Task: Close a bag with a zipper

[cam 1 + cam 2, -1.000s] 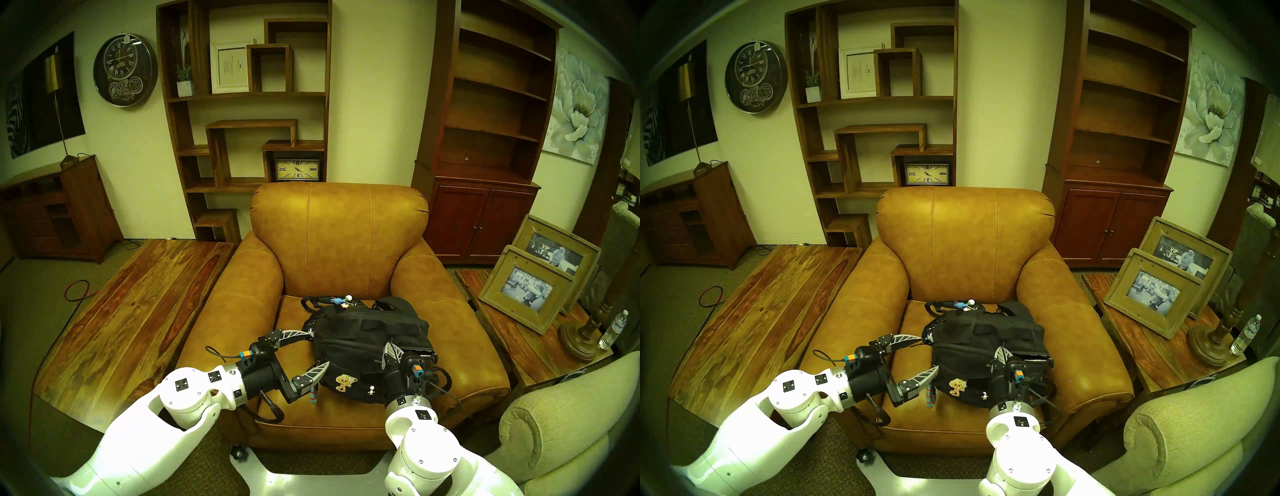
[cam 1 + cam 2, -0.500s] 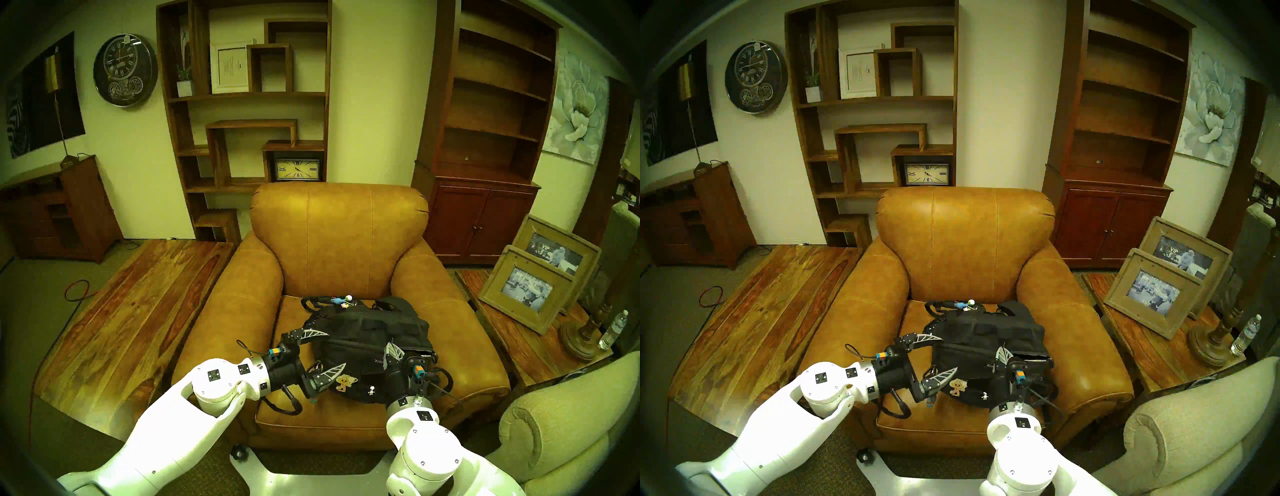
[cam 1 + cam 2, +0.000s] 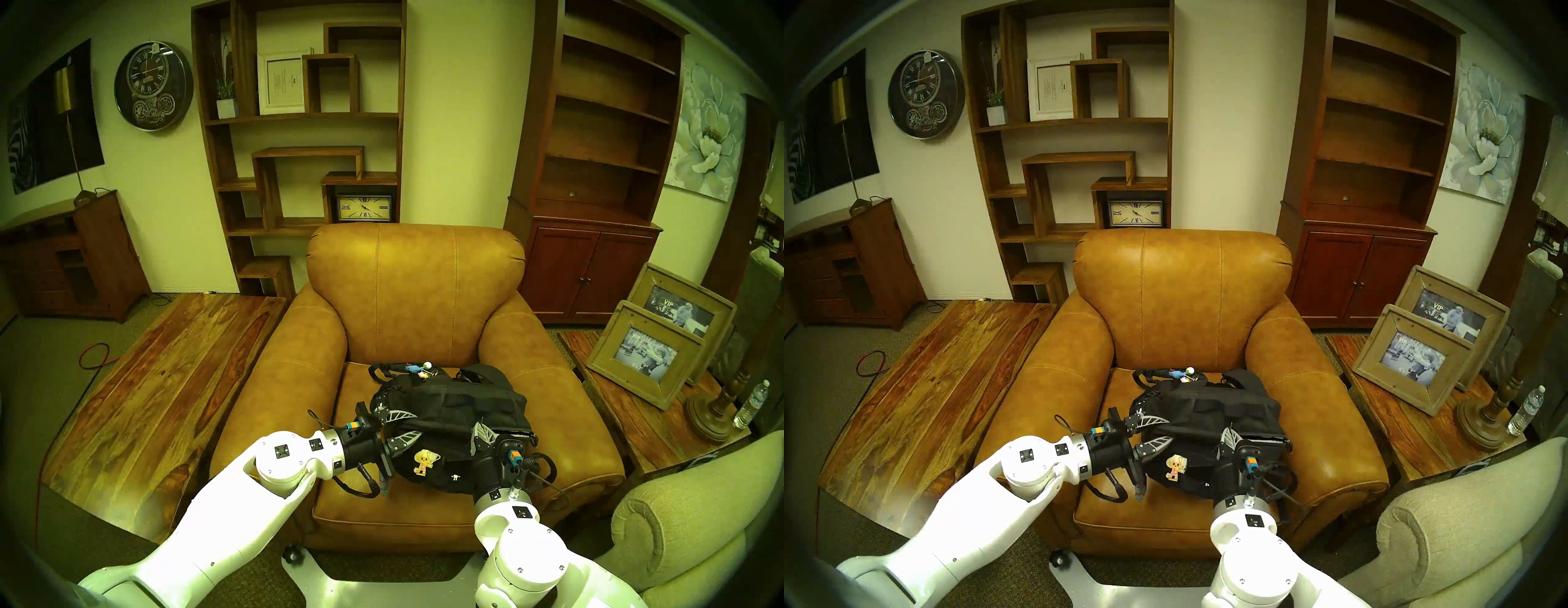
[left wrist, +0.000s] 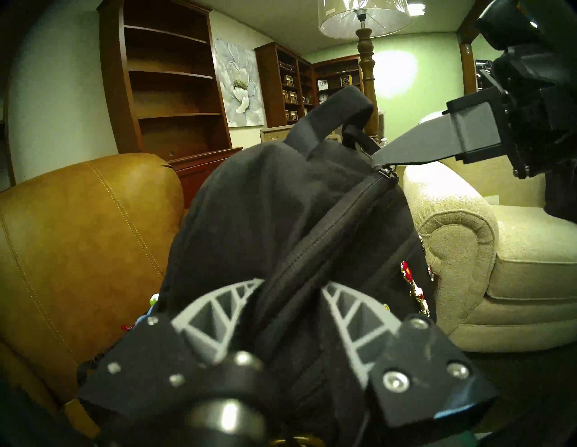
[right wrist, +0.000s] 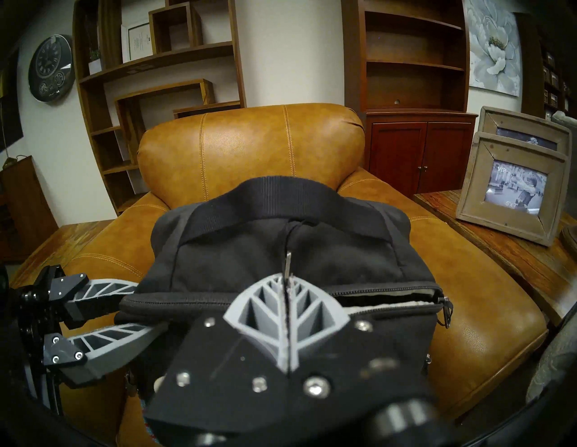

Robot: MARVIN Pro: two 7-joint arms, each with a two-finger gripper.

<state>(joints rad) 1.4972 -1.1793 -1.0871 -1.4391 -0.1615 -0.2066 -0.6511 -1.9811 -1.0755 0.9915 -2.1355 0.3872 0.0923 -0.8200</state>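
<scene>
The black bag (image 3: pixel 449 407) lies on the seat of a tan leather armchair (image 3: pixel 415 297), with a yellow pin (image 3: pixel 425 460) on its front and a striped keychain (image 3: pixel 383 484) hanging at its left end. My left gripper (image 3: pixel 419 423) is open around the bag's left end, and in the left wrist view its fingers (image 4: pixel 224 302) flank the zipper (image 4: pixel 327 224) ridge. My right gripper (image 5: pixel 287 281) is shut on the zipper pull (image 5: pixel 288 263). The zipper (image 5: pixel 187 302) is joined left of my right gripper and gapes open to its right.
The armchair's arms flank the bag closely. A strap with small charms (image 3: pixel 418 368) lies at the back of the seat. A wooden side table (image 3: pixel 636 424) at the right holds picture frames, a lamp base and a water bottle (image 3: pixel 753 403). A beige sofa arm (image 3: pixel 679 509) is at the front right.
My left arm has moved right to the bag and its wide-open fingers are now around the bag's left end. The right gripper has stayed in place on the pull.
</scene>
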